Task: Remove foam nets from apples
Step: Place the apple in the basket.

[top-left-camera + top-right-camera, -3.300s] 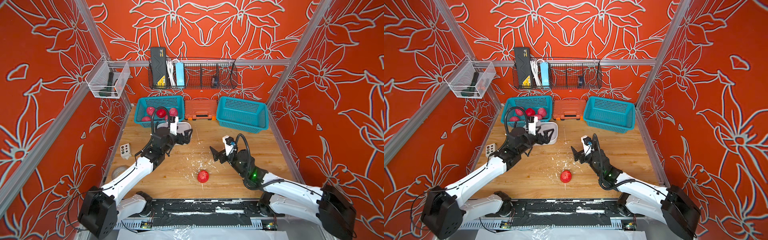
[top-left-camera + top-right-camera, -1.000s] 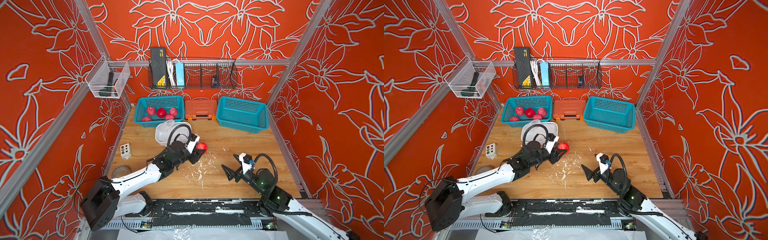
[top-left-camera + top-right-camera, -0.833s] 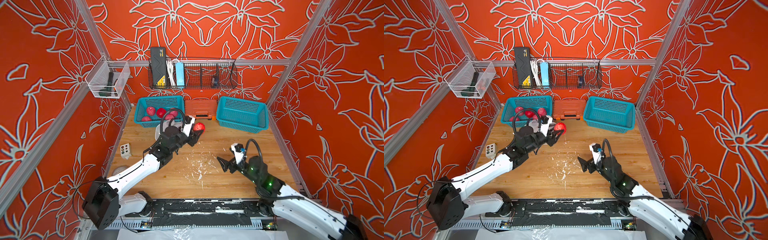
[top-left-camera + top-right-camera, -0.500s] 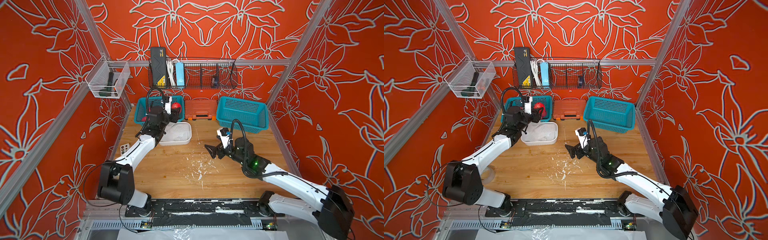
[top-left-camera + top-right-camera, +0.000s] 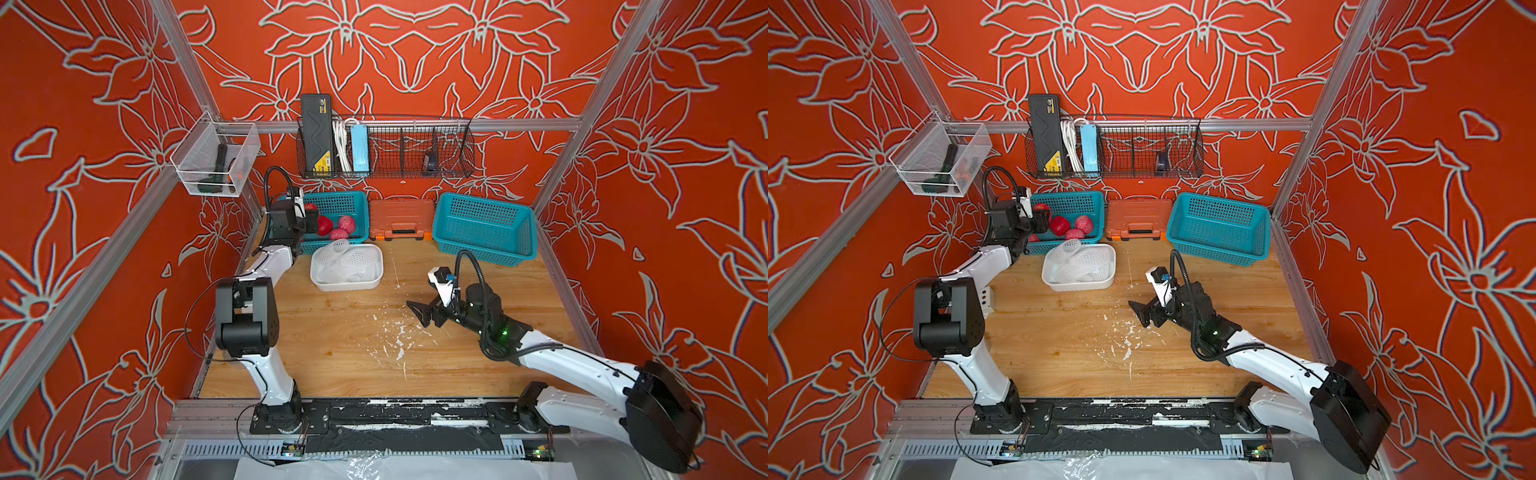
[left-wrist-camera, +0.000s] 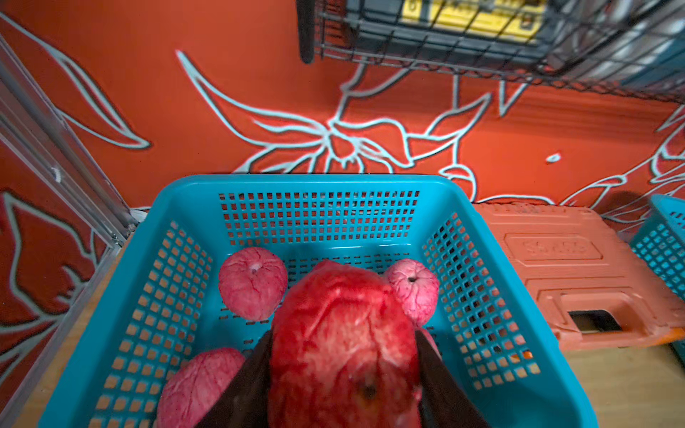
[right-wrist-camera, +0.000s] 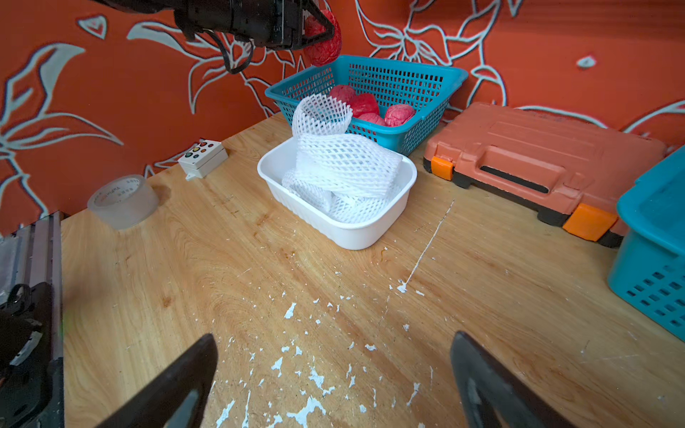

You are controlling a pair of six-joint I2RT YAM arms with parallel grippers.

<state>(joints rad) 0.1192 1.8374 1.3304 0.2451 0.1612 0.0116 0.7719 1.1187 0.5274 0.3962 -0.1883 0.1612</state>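
The left end effector (image 5: 311, 222) grips a red apple (image 6: 343, 333) between its two dark fingers (image 6: 252, 370), holding it bare of any net above a teal basket (image 6: 304, 182) at the table's (image 5: 340, 357) 11 o'clock corner, as both top views show. Several more apples (image 6: 252, 283) lie on the basket floor beneath it, pinkish and unwrapped, one at the held fruit's 10 o'clock and another at its 2 o'clock in the left wrist view.

Just on the basket's 6 o'clock side in a top view stands a white tray (image 5: 345, 286), and the foam nets (image 7: 344, 163) are heaped inside it, one sleeve curling up above the rim.

The right end effector (image 7: 333, 335) hangs with its jaws spread wide and nothing between them, toward 3 o'clock from the table's middle, above bare wood dotted with white flecks.

Along the back wall, an orange case (image 5: 400, 218) sits at 12 o'clock, with a second teal basket (image 5: 482, 245) at 1 o'clock. The right wrist view also takes in a tape roll (image 7: 122, 202) and a button box (image 7: 202, 155) near the side wall.
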